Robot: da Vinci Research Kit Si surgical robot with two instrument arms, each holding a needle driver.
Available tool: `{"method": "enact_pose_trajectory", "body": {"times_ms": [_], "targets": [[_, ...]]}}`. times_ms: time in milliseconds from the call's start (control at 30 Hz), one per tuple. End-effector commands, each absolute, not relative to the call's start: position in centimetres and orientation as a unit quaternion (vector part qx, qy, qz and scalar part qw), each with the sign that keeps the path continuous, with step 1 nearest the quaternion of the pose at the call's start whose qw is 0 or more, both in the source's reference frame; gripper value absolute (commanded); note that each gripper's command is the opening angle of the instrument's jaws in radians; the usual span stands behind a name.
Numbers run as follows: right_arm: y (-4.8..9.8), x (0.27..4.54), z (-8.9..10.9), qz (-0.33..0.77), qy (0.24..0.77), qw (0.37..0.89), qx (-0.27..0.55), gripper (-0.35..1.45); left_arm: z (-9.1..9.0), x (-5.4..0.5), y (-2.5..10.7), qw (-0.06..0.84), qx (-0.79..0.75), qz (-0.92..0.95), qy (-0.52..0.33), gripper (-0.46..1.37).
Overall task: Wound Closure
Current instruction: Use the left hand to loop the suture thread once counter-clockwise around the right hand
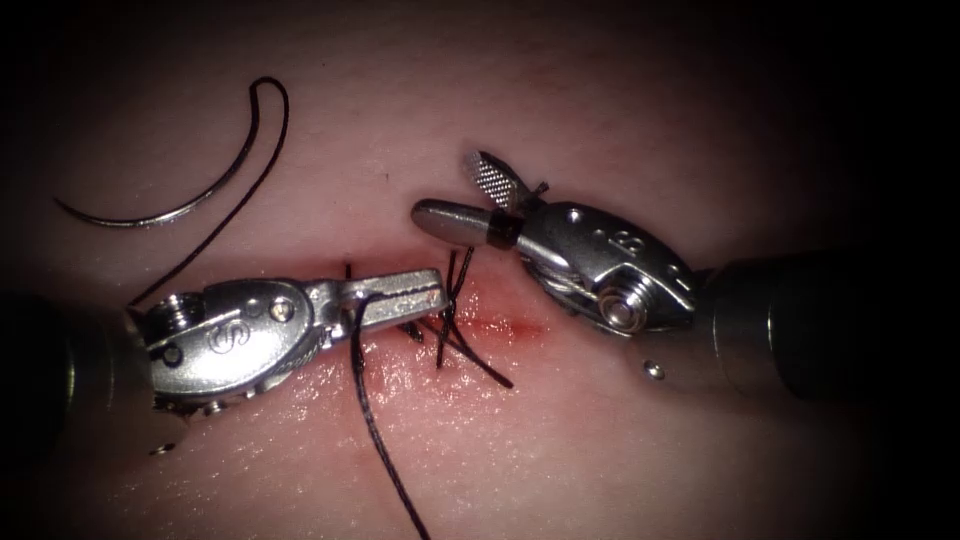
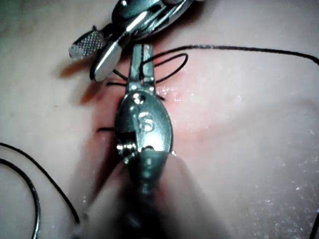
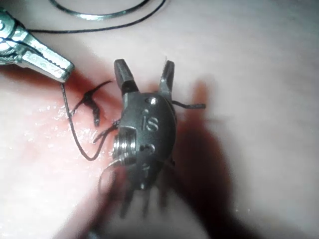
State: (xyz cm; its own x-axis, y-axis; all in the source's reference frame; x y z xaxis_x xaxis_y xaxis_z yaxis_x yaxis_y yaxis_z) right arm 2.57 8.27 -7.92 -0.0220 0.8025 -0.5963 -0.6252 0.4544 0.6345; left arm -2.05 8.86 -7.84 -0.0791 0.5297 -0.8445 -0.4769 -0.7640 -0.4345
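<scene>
Thread (image 1: 372, 415) pinched in left end effector (image 1: 425, 290), jaws pressed together beside cut (image 1: 500, 327). Right end effector (image 1: 470, 195) spread, nothing held. Needle (image 1: 165, 200) lying free on tissue (image 1: 620, 450), far left. Risk judged: thread slipped from grip if pulled hard.

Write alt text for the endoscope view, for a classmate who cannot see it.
The left pincer, shut on the black thread, lies along the reddened cut in the tissue, facing the open, empty right pincer. The curved needle lies loose on the tissue at upper left, held by neither tool.
</scene>
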Motion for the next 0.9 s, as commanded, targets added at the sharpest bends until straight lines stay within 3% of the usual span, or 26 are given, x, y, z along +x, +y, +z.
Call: {"method": "enact_pose_trajectory", "body": {"times_ms": [33, 100, 133, 900], "targets": [[8.27, 2.58, -7.92, 0.508, 0.499, 0.695, 0.099, 0.65, -7.84, -2.06, 8.87, 0.339, -0.588, 0.734, -0.029, -0.35], [8.23, 2.59, -7.9, 0.498, 0.506, 0.695, 0.113, -0.22, -7.84, -2.07, 8.89, 0.334, -0.591, 0.734, -0.036, -0.35], [8.22, 2.59, -7.9, 0.492, 0.508, 0.697, 0.121, -0.35, -7.84, -2.08, 8.9, 0.328, -0.593, 0.734, -0.038, -0.35], [8.04, 2.6, -7.9, 0.418, 0.544, 0.697, 0.206, -0.35, -7.69, -2.13, 9.44, 0.322, -0.604, 0.724, -0.087, -0.35]]}}
